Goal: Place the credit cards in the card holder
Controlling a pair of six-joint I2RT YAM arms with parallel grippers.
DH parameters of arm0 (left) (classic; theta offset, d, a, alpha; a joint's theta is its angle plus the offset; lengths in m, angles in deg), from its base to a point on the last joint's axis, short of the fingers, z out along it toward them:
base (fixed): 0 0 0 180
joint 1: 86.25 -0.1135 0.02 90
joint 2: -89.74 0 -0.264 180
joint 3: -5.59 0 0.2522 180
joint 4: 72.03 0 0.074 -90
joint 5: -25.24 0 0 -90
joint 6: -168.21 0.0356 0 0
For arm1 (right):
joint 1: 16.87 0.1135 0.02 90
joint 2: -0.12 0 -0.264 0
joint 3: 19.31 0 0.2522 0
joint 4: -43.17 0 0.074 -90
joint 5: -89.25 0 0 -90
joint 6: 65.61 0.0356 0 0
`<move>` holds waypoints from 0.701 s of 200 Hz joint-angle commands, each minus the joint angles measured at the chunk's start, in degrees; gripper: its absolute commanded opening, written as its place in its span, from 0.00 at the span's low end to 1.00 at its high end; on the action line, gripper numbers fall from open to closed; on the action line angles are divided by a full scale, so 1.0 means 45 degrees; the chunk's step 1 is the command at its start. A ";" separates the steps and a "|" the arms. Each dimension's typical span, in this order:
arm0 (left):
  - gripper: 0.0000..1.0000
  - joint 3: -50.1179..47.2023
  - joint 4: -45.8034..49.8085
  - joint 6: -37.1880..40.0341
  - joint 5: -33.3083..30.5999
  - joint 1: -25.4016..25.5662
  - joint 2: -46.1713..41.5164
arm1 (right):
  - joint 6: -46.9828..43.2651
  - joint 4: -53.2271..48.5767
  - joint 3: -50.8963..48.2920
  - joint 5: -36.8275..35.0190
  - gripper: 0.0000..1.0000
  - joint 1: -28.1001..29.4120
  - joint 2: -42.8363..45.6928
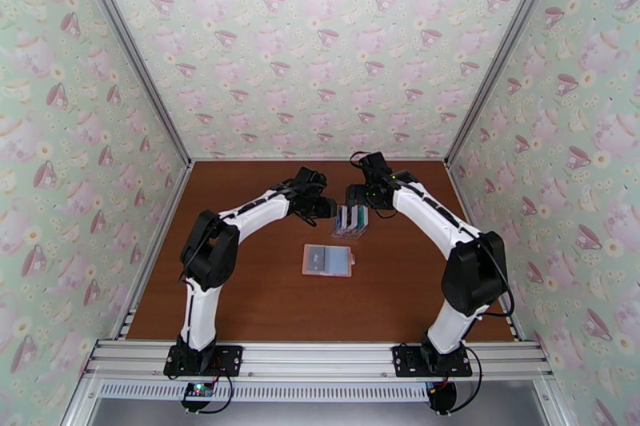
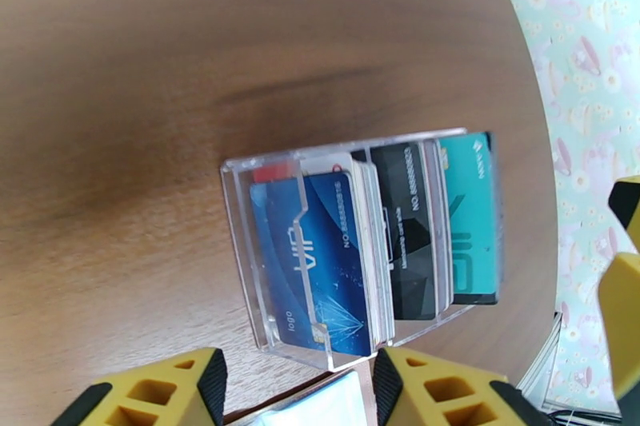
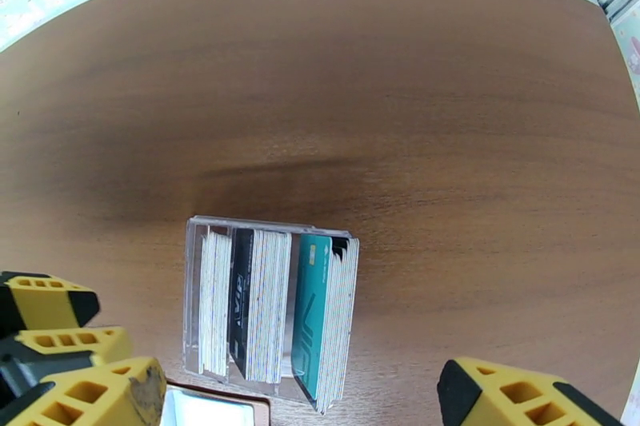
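Credit cards (image 2: 320, 260): standing on edge in a clear rack (image 2: 238, 212), in three groups with blue, black and teal faces outermost.
Card holder (image 1: 326, 260): pink wallet lying opened flat on the surface (image 1: 240, 292), pale pockets up; no card can be made out in it.
Rack position: at 1 o'clock from the wallet, just beside it.
Left tool (image 1: 324, 208): at 9 o'clock of the rack, jaws part-way apart. Nothing lies between its fingers.
Right tool (image 1: 358, 197): at 12 o'clock of the rack, jaws spread wide, holding nothing.
Progress: judged early; the rack looks full and no card is seen seated in the wallet.
Remaining: draw each card from the rack, carry it toward 6 o'clock, seat it in a pocket.
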 commanded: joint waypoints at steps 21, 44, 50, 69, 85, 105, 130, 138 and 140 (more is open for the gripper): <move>0.51 0.0404 -0.0126 -0.0258 0.0436 0.0174 0.0516 | -0.0086 0.0040 -0.0611 0.0361 0.93 -0.0058 -0.0146; 0.50 0.0404 -0.0168 -0.0303 0.0469 0.0246 0.0751 | -0.0066 0.0160 -0.0879 0.0408 0.92 -0.0048 -0.0154; 0.50 0.0381 -0.0194 -0.0317 0.0471 0.0277 0.0791 | -0.0061 0.0181 -0.0949 0.0403 0.91 -0.0049 -0.0189; 0.49 0.0361 -0.0276 -0.0356 0.0490 0.0320 0.0952 | -0.0061 0.0221 -0.1079 0.0454 0.89 -0.0053 -0.0238; 0.49 0.0381 -0.0318 -0.0395 0.0508 0.0314 0.1106 | -0.0061 0.0263 -0.1138 0.0513 0.88 -0.0056 -0.0334; 0.49 0.0371 -0.0436 -0.0447 0.0600 0.0314 0.1210 | -0.0061 0.0243 -0.1149 0.0553 0.86 -0.0058 -0.0435; 0.49 0.0279 -0.0548 -0.0501 0.0629 0.0331 0.1193 | -0.0062 0.0241 -0.1198 0.0594 0.82 -0.0048 -0.0474; 0.49 0.0259 -0.0585 -0.0512 0.0669 0.0363 0.1210 | -0.0043 0.0221 -0.1198 0.0602 0.81 -0.0049 -0.0500; 0.49 0.0247 -0.0593 -0.0518 0.0692 0.0360 0.1202 | -0.0042 0.0221 -0.1199 0.0614 0.81 -0.0048 -0.0519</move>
